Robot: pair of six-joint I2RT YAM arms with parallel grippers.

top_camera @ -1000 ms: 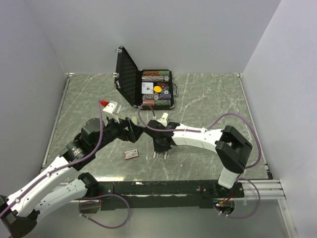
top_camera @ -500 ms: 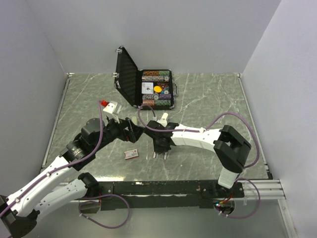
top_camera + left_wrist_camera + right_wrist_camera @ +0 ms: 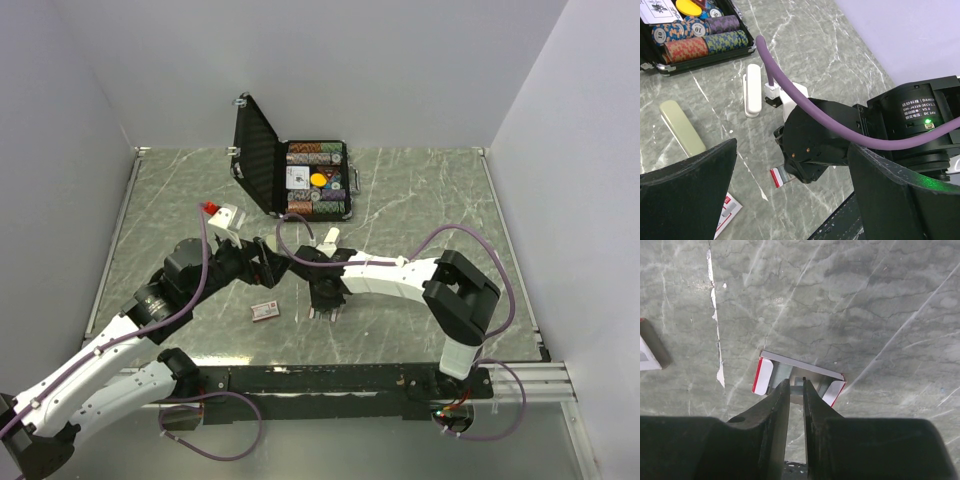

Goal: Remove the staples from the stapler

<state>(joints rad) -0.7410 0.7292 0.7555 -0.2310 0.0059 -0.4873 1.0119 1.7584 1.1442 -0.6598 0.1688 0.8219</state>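
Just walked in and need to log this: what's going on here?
The right gripper points straight down, jaws nearly closed, tips on a small red-ended silvery piece lying on the table. Whether it actually grips anything is unclear. The left gripper hovers close by, wide open and empty.

Mid-table crowded. Right gripper (image 3: 322, 310) points fingers-down over a flat grey piece with red-and-white ends (image 3: 790, 371), and its wrist sits square across the wide-open left gripper (image 3: 275, 265). Small red-and-white box (image 3: 265, 311) lies just beside. White bar (image 3: 753, 90) and pale green bar (image 3: 682, 127) lie before the open chip case (image 3: 318, 180), whose lid is upright at back centre. Bare table (image 3: 440, 200) at back right and far left.
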